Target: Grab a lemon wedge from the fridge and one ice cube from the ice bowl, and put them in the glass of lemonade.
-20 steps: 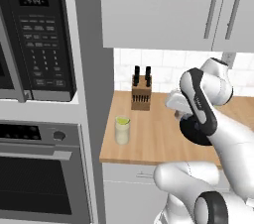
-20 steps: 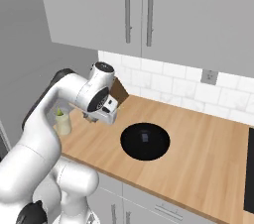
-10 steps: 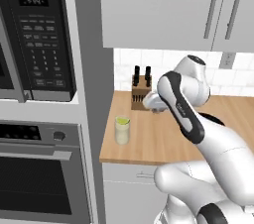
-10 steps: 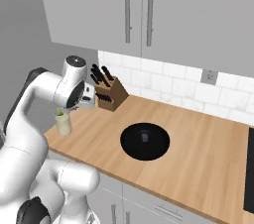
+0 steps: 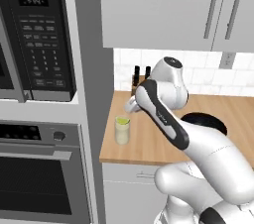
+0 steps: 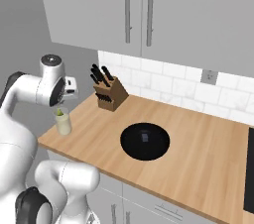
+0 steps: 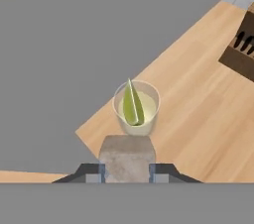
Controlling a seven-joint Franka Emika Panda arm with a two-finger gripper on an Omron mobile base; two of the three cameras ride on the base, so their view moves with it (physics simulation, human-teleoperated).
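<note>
The jaws (image 7: 127, 171) grip a pale grey ice cube (image 7: 127, 157), held just above the glass of lemonade (image 7: 136, 107). The glass stands near the counter's (image 6: 198, 153) front left corner, a lemon wedge (image 7: 131, 105) already inside (leaning on the rim). The ice bowl (image 6: 145, 140) sits mid-counter, the knife block (image 6: 110, 94) behind by the back edge.

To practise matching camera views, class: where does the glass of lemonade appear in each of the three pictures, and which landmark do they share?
Left base view: glass of lemonade left of centre, near the counter's left edge.
Right base view: glass at left, on the counter's near-left corner.
Hand view: glass at centre, lemon wedge inside.
Shared landmark: the knife block.
</note>
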